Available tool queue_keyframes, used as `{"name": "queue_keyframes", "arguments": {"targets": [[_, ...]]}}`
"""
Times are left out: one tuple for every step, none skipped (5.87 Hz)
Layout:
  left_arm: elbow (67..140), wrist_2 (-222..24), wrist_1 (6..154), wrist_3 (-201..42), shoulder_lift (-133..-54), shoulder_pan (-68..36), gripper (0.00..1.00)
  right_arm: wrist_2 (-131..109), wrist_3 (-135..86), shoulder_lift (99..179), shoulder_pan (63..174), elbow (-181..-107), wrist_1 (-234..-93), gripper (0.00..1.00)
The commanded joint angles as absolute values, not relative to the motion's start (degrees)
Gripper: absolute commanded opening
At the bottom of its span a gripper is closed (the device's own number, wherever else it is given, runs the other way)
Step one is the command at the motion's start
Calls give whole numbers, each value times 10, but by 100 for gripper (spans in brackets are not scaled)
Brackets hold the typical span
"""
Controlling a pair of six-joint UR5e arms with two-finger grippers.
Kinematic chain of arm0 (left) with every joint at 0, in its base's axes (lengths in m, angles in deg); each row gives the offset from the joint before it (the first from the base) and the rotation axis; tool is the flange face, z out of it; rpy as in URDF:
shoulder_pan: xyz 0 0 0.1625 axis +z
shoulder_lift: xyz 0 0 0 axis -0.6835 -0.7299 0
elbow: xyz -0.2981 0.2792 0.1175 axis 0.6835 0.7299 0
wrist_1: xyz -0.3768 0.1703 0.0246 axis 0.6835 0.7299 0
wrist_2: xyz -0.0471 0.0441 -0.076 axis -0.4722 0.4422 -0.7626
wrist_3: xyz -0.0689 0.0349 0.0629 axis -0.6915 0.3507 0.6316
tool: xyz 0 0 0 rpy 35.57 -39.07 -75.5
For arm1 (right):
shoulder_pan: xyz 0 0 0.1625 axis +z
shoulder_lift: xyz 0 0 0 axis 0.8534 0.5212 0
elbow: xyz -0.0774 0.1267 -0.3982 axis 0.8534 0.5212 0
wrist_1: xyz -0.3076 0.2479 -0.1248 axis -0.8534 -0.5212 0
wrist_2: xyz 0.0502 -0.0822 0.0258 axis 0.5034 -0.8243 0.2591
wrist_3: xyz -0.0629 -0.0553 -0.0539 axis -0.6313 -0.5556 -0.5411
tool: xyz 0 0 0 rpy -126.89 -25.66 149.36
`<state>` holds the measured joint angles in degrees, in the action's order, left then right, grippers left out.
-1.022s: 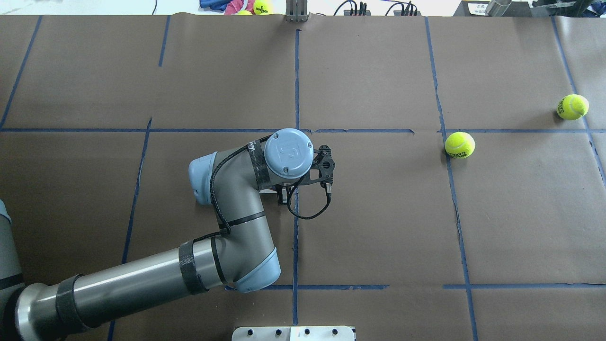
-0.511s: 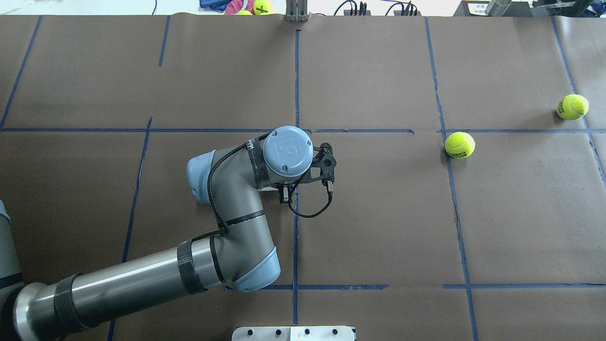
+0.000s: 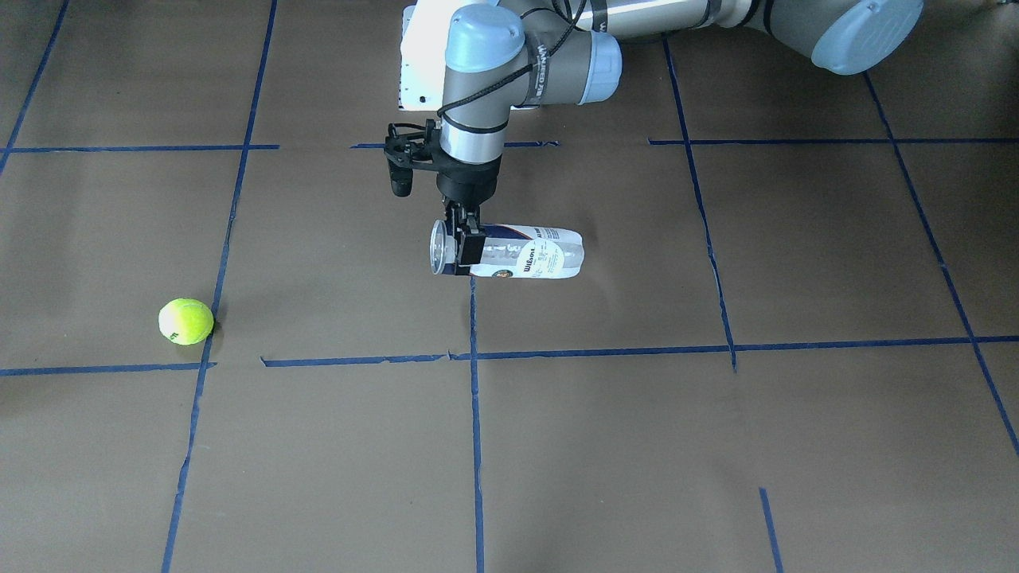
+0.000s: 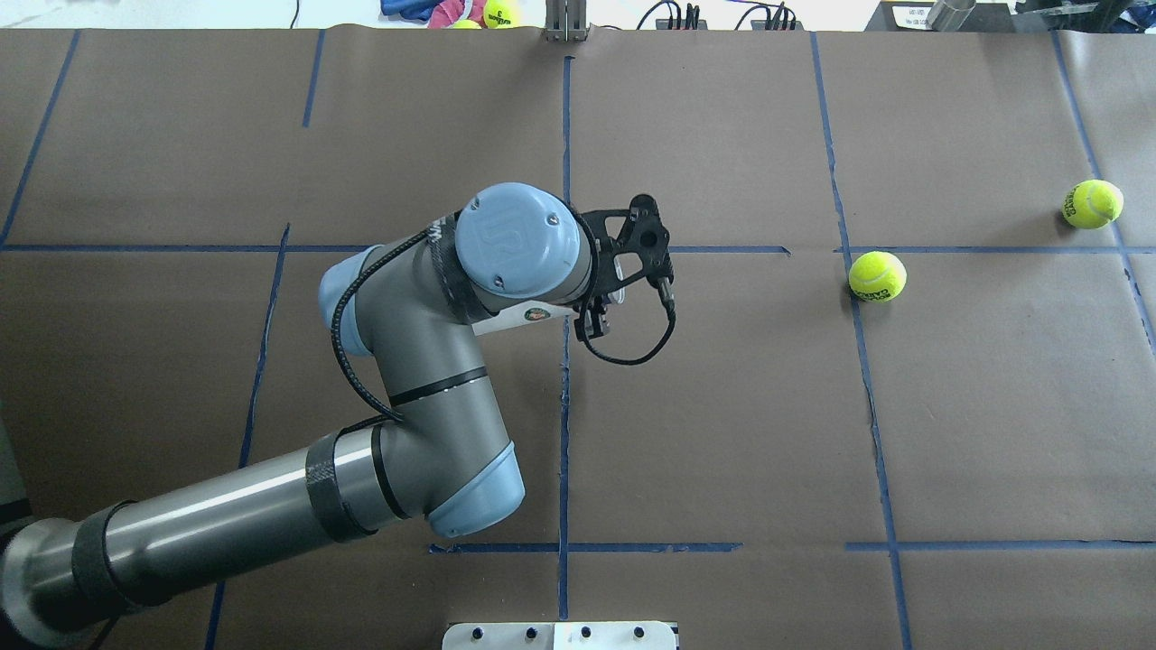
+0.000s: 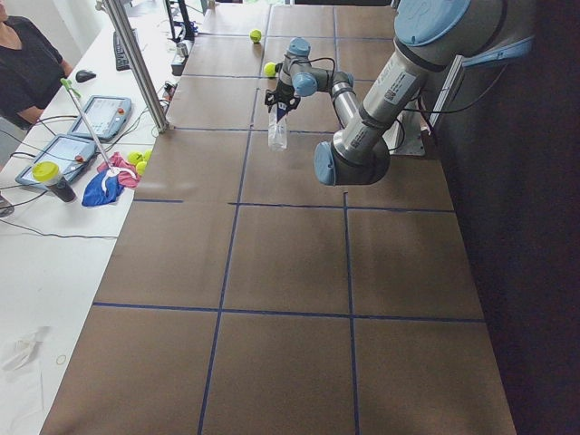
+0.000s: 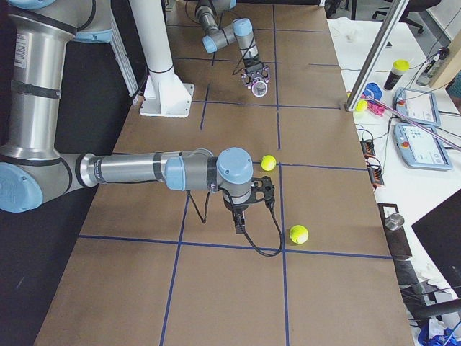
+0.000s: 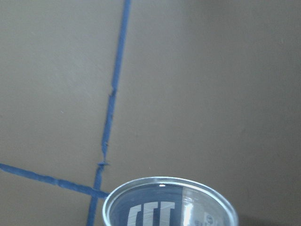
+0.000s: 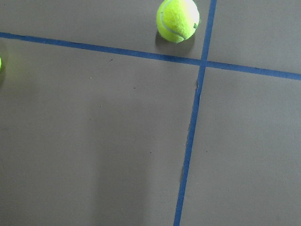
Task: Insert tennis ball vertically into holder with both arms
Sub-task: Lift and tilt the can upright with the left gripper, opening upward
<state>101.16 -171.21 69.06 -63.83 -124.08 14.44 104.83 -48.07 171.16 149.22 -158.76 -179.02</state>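
Brown-papered table [image 4: 722, 433] lies beneath the holder [image 3: 525, 253], a clear Wilson tennis-ball can that appears newly lifted, the wrist looming larger overhead than half a second ago (the can is still on its side, mouth toward the robot's right). Near its rim the left gripper [image 3: 465, 247] is clamped across it. The nearest tennis ball [image 4: 877, 276] sits well apart from the holder, by the right gripper [image 6: 239, 225], whose opening cannot be judged. Uprighting looks next.

can [image 3: 525, 256]: "Wilson" on label | left arm [image 4: 424, 361]: "UR" logo on blue joint cap | ball [image 4: 877, 275]: dark print, unreadable
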Motion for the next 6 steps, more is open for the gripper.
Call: {"name": "queue_keyframes", "arguments": {"targets": [[1023,-1686,885,-800,-1236,121,76,1058,-482,1712,1493,-1595,-1789,100],[1015,-1596,1024,-868,-1196,130,76,1058,-483,1708,1492,-1605,-1789,100],[1002,-1539,1135,-876,-1174,154,76,1066,-482,1705,1492,-1612,-1783,100],[953,-1479,1235,-876,-1171,183,76,1067,-471,1703,1492,-1613,-1730,99],[899,-1436,1331,-876,-1171,201,76,1070,-373,1681,1482,-1612,-1670,99],[862,-1424,1401,-876,-1168,205,76,1072,-272,1642,1463,-1614,-1655,99]]}}
